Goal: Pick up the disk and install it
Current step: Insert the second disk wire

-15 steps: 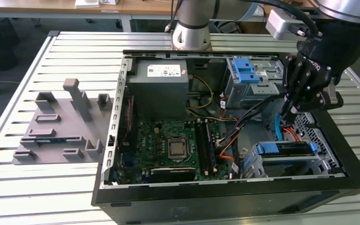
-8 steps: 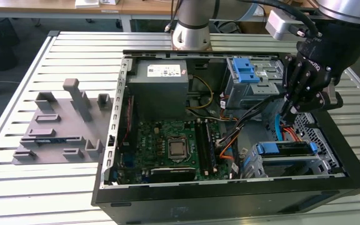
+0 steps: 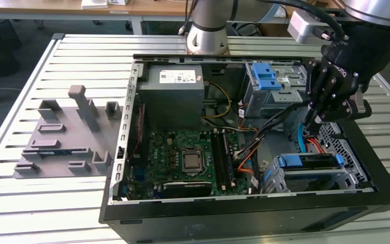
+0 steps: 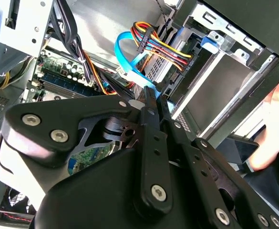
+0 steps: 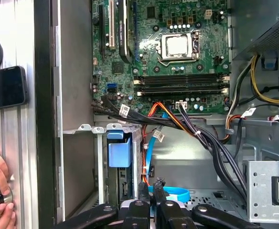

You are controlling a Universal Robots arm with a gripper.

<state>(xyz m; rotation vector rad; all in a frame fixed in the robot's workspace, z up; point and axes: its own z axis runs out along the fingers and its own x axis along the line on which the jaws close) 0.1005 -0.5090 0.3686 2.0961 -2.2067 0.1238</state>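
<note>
Hovering tool (image 3: 315,121) above seated disk (image 3: 308,161) (near).

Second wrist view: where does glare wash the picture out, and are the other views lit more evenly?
In the second wrist view the bare case wall glares white, while the black hand is dark in front. In the first wrist view the table slats are washed out. The exterior view is lit evenly.
</note>
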